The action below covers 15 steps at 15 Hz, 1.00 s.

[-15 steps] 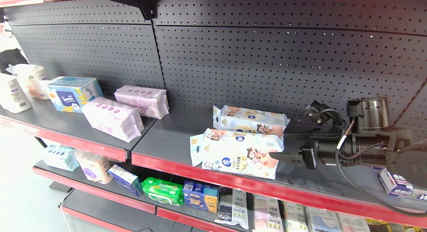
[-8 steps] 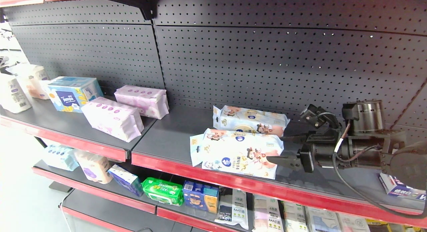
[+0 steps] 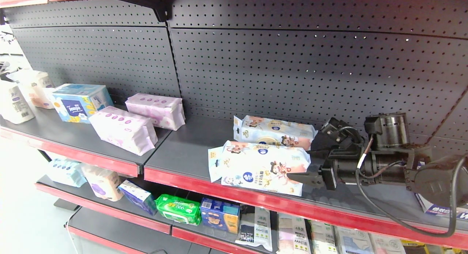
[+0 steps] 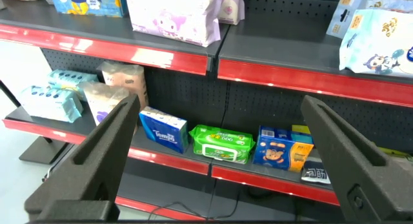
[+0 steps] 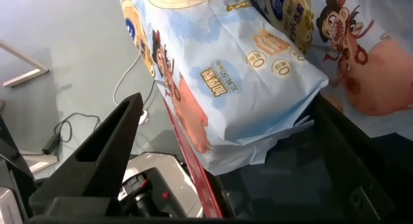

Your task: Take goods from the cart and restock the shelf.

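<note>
Bracketing pack (image 5: 258,75) end: spread right pincer (image 5: 222,117)

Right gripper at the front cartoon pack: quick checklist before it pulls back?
1. Right gripper fingers open: ok.
2. Front pack lying flat on the shelf: ok.
3. Pack back from the shelf's red lip: not ok, its front edge reaches the lip.
4. Fingers clear of the pack: cannot tell; its end lies between them.
5. Left gripper open and empty: ok.
</note>
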Tool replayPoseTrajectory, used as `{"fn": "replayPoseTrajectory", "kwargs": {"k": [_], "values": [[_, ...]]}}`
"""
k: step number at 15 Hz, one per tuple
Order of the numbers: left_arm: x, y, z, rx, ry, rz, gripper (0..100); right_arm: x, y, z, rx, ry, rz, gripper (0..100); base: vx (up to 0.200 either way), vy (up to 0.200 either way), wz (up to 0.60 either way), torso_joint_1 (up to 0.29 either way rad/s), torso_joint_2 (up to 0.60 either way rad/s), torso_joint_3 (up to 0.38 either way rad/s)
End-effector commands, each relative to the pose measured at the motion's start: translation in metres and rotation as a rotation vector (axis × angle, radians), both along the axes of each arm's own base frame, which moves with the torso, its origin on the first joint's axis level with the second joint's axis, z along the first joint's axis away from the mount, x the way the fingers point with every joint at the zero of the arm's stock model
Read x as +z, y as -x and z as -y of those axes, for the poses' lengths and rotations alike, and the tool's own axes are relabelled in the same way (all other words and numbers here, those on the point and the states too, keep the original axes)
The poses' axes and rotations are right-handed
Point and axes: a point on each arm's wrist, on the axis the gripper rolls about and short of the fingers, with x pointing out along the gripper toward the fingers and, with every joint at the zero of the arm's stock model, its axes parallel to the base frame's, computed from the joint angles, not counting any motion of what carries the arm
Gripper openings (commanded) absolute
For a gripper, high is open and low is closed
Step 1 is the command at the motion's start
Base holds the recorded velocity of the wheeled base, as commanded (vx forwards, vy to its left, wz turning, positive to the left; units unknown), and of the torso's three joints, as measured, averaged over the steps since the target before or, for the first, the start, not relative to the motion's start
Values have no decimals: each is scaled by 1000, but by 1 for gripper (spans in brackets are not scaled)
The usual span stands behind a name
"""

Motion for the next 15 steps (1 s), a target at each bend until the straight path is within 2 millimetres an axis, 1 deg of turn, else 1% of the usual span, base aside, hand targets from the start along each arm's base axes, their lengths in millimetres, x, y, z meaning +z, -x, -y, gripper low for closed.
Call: {"fn": "replayPoseTrajectory", "kwargs": {"k": [1, 6, 11, 15], "values": [[0, 0, 0, 0, 0, 0, 100, -5, -4, -1, 5, 9, -8, 100, 0, 0, 0, 0, 0, 0], [0, 0, 0, 0, 0, 0, 100, -12, -8, -2, 5, 18, -24, 100, 0, 0, 0, 0, 0, 0], [0, 0, 0, 0, 0, 0, 100, -11, -12, -4, 7, 15, -15, 100, 0, 0, 0, 0, 0, 0], [0, 0, 0, 0, 0, 0, 100, -14, -14, -5, 9, 17, -26, 100, 0, 0, 0, 0, 0, 0]]}}
